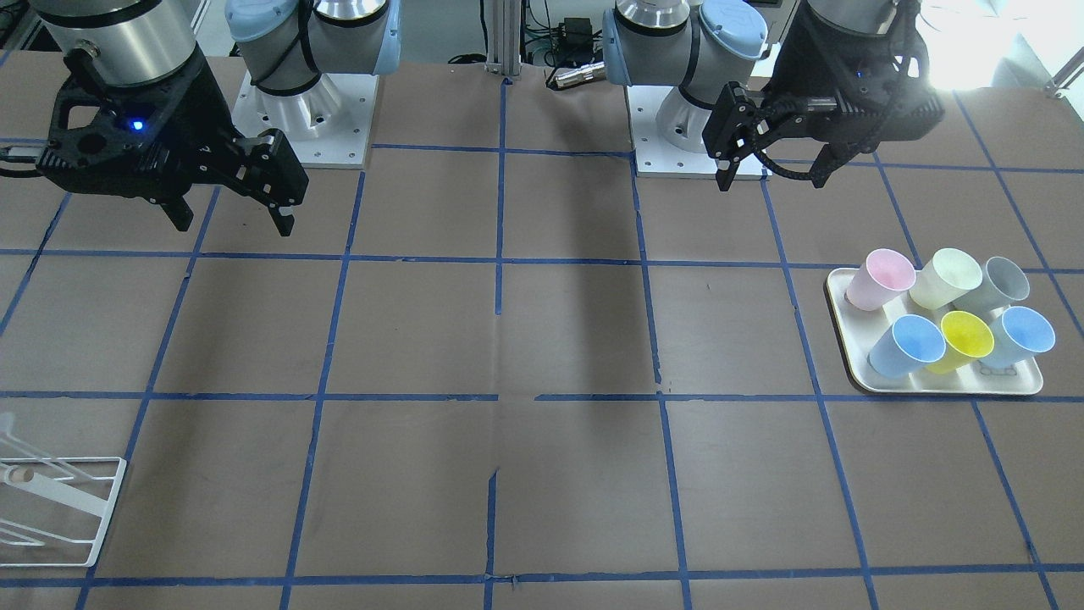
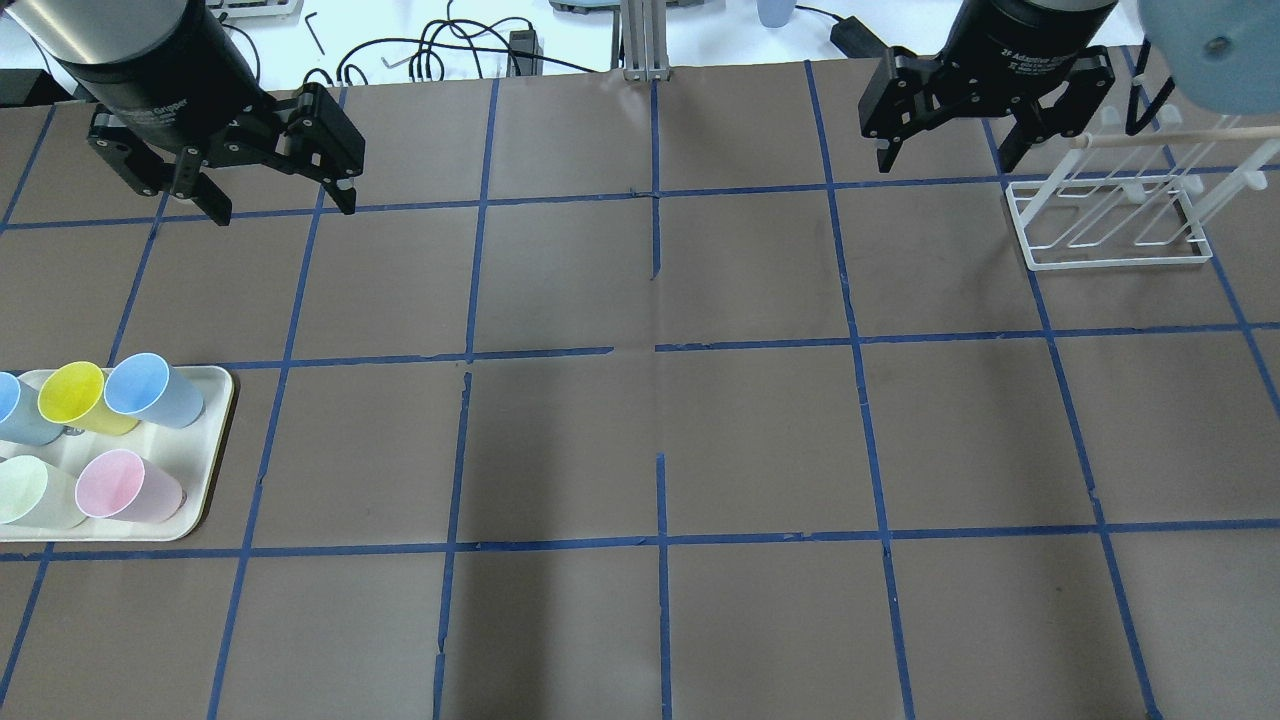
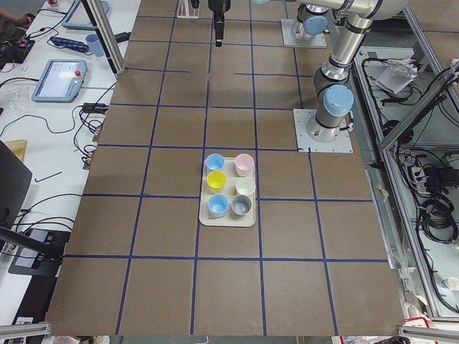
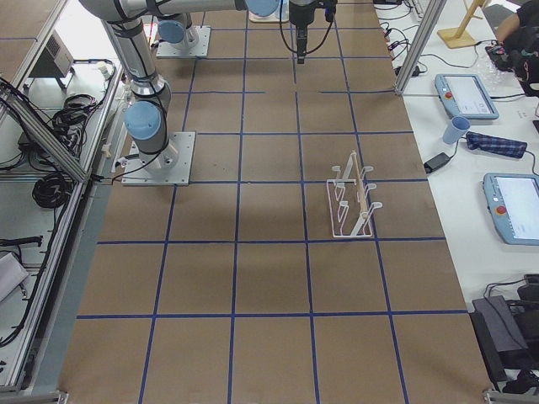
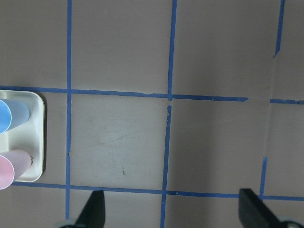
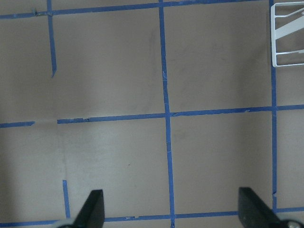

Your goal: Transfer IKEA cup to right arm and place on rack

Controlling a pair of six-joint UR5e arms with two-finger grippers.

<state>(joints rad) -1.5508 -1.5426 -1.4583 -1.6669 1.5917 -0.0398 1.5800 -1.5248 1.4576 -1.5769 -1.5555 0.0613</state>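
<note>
Probably light, stiff and rather slick, the pale-blue IKEA cup (image 2: pixel 150 388) stands mouth-up in a corner of the cream tray (image 2: pixel 207 440), best pinched across its wall near the rim, while the left gripper (image 2: pixel 280 205) and right gripper (image 2: pixel 946 160) hang spread and empty, well apart from that tray.

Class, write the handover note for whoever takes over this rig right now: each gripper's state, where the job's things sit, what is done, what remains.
Left gripper: fingers open, empty, raised above the table.
Right gripper: fingers open, empty, raised beside the rack.
IKEA cup and its light-blue twin, either may be meant: both stand on the tray, left arm's side.
Rack: no cup on it.
Done: nothing yet.
Left: left pick, handover, right places cup on rack.
</note>
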